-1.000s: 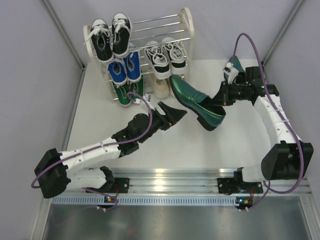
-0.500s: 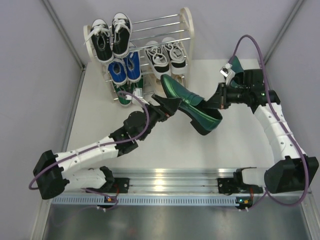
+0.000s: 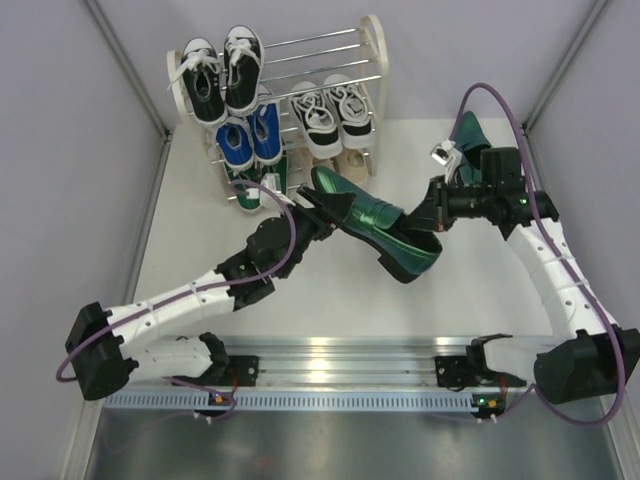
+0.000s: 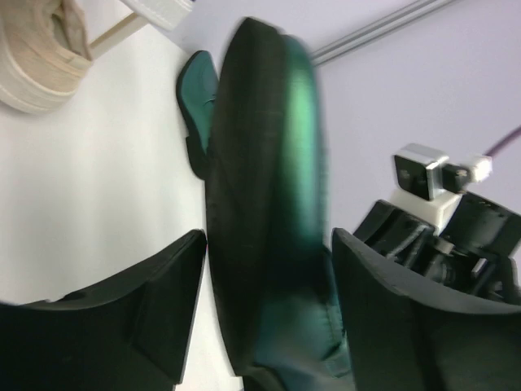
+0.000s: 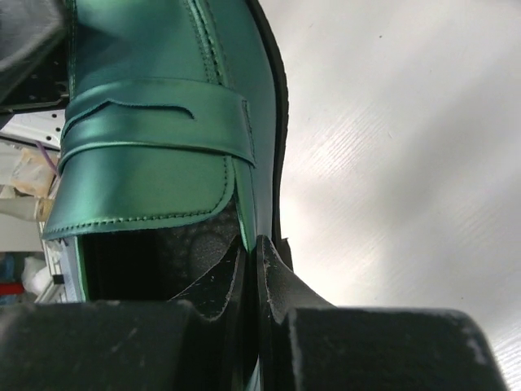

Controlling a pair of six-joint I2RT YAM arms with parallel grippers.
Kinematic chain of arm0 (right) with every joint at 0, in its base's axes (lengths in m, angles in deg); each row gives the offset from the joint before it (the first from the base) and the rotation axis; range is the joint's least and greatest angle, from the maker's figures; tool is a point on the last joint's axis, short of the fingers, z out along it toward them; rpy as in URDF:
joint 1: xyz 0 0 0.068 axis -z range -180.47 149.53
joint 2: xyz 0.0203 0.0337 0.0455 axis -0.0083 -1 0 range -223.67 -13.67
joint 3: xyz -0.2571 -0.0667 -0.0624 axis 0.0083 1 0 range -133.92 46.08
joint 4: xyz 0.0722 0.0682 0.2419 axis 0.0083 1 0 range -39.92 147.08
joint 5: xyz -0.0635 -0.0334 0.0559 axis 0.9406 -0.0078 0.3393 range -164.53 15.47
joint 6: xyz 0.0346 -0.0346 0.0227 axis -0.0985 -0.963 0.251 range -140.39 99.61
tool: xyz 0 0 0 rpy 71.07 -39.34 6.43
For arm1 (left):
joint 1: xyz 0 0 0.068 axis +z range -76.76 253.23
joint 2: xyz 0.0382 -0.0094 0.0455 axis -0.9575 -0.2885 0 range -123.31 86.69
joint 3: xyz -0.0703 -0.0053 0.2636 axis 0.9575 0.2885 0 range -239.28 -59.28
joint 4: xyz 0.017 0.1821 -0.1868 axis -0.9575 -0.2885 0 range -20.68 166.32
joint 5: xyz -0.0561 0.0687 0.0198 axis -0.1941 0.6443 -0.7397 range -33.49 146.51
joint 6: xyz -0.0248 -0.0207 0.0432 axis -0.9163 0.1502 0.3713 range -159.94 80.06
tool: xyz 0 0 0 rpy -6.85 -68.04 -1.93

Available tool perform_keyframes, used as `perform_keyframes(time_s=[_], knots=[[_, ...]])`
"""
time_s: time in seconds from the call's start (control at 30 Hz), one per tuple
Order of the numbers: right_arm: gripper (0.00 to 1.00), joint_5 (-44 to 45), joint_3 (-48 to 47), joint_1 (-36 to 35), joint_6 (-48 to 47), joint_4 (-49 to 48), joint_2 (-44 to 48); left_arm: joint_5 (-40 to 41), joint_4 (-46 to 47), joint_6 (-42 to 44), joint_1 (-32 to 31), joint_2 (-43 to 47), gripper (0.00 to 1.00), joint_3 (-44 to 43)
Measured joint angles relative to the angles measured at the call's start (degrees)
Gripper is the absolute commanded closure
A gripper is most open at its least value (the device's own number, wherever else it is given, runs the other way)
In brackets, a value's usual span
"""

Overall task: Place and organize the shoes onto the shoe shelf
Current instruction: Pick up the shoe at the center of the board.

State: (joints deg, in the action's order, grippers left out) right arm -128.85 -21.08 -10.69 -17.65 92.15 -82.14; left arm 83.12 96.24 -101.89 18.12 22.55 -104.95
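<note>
Right gripper (image 5: 254,261): jaws pinched together on the side wall of the green dress shoe (image 3: 375,225), at its heel opening. The shoe is held tilted over the counter (image 3: 330,300), toe pointing toward the shoe shelf (image 3: 372,45), just in front of it. Left gripper (image 3: 328,207): jaws apart, straddling the toe; contact unclear. Second green shoe (image 3: 468,130) lies behind the right arm.
</note>
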Motion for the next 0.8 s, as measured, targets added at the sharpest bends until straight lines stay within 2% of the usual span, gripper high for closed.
perform_keyframes(time_s=[0.07,0.17,0.2,0.27,0.37,0.4,0.47,0.5,0.57,0.6,0.8], knots=[[1.0,0.1,0.0,-0.1,-0.7,-0.1,0.6,-0.1,-1.3,-1.2,0.4,-0.1,0.49,-0.1],[1.0,-0.2,0.0,-0.2,-1.3,-0.1,1.1,-0.5,-4.2,-1.1,1.1,-0.1,0.76,-0.6],[1.0,-0.3,0.0,-0.3,-1.7,0.1,1.2,-0.9,-5.2,-0.6,1.3,-0.2,0.91,-0.9],[0.97,-0.6,0.0,-0.5,-2.3,0.8,1.2,-1.6,-7.3,0.4,1.7,-0.2,1.0,-1.3],[0.73,-1.0,0.0,-0.9,-4.8,1.8,1.4,-2.4,-8.2,0.5,2.1,-0.1,1.0,-1.4],[0.59,-1.4,-0.1,-1.0,-6.4,2.4,1.6,-2.9,-8.6,0.3,2.3,-0.1,1.0,-1.4],[0.47,-1.7,-1.0,-1.0,-9.9,5.0,2.0,-3.8,-9.0,-0.4,3.2,0.3,1.0,-0.7],[0.36,-1.7,-2.1,-1.0,-12.2,6.6,2.2,-3.8,-9.2,-0.8,3.8,0.9,1.0,0.0],[0.23,-1.4,-5.3,-1.0,-16.5,9.7,2.4,-3.9,-10.1,-1.6,5.3,2.4,1.0,1.7],[0.01,-1.4,-7.0,-1.0,-18.7,10.8,2.7,-3.8,-10.6,-1.9,6.1,3.4,1.0,2.6],[0.01,-3.9,-7.9,-0.5,-28.3,12.4,8.6,-4.2,-11.4,-4.0,8.6,7.4,1.0,5.2]])
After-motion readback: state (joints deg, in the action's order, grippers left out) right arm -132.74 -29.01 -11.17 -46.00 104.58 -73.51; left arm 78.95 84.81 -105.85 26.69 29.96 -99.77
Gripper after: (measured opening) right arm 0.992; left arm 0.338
